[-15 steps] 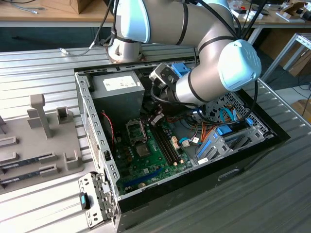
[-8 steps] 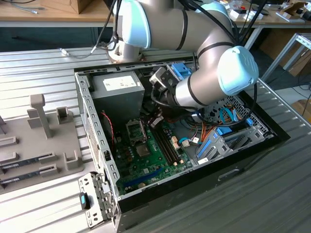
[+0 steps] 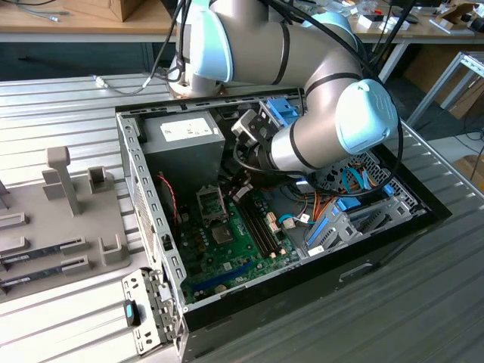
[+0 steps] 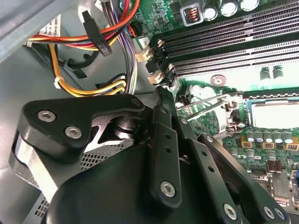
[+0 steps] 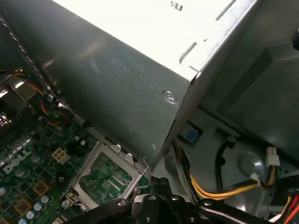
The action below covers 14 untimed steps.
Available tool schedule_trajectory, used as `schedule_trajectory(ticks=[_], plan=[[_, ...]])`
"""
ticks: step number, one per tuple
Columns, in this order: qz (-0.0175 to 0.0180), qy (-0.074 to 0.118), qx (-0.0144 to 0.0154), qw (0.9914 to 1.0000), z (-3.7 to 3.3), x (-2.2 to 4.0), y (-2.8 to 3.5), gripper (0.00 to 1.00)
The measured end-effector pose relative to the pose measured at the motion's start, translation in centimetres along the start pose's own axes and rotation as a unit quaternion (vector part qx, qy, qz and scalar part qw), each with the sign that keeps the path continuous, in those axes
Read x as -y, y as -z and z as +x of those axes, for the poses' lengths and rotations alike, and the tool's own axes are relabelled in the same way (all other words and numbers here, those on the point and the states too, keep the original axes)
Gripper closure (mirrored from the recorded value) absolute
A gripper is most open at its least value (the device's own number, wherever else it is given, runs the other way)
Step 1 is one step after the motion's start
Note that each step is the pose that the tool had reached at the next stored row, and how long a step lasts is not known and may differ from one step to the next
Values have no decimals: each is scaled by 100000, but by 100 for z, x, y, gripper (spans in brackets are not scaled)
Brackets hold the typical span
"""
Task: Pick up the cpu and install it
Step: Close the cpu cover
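Inside the open computer case lying on the ribbed desk, the arm reaches down so the gripper hangs just above the motherboard, close to the socket frame, whose lid stands raised, presumably to receive the chip. The jaws are clenched on nothing; where the cpu is I cannot tell.

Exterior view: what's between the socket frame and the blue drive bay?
In the exterior view: black memory slots, then loose cables, lie between the socket frame and the blue drive bay.
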<state>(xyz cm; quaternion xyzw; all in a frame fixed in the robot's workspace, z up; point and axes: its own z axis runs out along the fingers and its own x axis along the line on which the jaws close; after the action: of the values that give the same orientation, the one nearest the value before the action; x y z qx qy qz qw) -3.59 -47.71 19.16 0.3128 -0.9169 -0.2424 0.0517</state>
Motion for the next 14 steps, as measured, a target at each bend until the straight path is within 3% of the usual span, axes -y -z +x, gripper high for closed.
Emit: schedule_trajectory(ticks=[6,14], plan=[[-214,152,309,99999,100,-67,-29,89],[-1052,418,914,99989,109,-85,19,89]])
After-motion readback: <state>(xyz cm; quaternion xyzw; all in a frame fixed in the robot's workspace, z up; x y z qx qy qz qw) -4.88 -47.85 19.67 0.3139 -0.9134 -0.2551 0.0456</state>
